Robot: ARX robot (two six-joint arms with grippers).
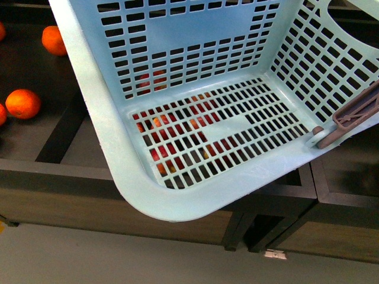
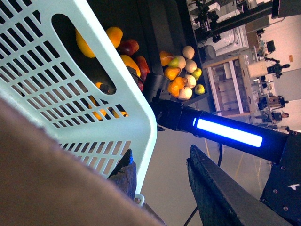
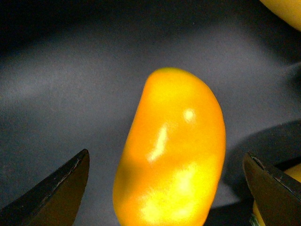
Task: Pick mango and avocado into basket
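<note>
A dark wooden display stand (image 1: 53,195) is shown in the front view. It is divided into compartments by raised dark dividers (image 1: 59,133). A plain grey floor (image 1: 118,260) is seen below it. In the left wrist view, a brightly lit workshop area is visible beyond the stand, with a pale-framed workbench (image 2: 230,80), assorted equipment and a white wall (image 2: 294,37). In the right wrist view, a dark matte surface (image 3: 70,70) is crossed by a paler band of light.

you can read no text, brand, number or sign on the basket (image 1: 89,89) or anywhere else.
</note>
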